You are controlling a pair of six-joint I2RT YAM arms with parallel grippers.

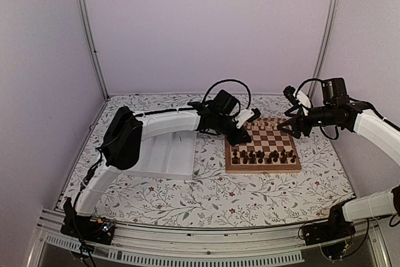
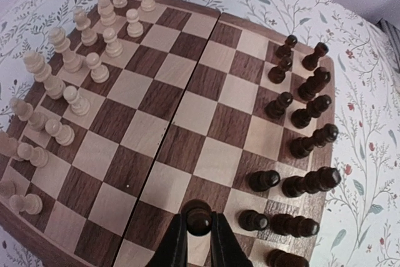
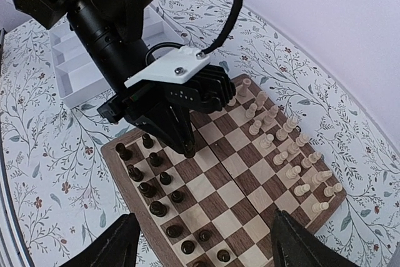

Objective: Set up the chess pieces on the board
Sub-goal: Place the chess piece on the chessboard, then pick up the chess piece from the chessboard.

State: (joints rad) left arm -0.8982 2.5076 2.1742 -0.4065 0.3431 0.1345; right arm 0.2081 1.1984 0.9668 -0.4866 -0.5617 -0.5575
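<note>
The board (image 1: 262, 168) lies right of centre on the flowered table. Dark chess pieces (image 1: 262, 156) stand in two rows along its near side, seen also in the left wrist view (image 2: 306, 114) and the right wrist view (image 3: 147, 189). My left gripper (image 2: 199, 232) is shut on a dark pawn (image 2: 199, 216), held just over a square beside the pawn row at the board's left end (image 1: 240, 139). My right gripper (image 3: 206, 248) hangs open and empty above the board's far right part (image 1: 292, 126).
Pale wooden pieces (image 2: 69, 67) fill the two rows on the board's far side (image 3: 287, 148). A white compartment tray (image 1: 165, 154) lies left of the board, under the left arm. Walls close in the table's back and sides.
</note>
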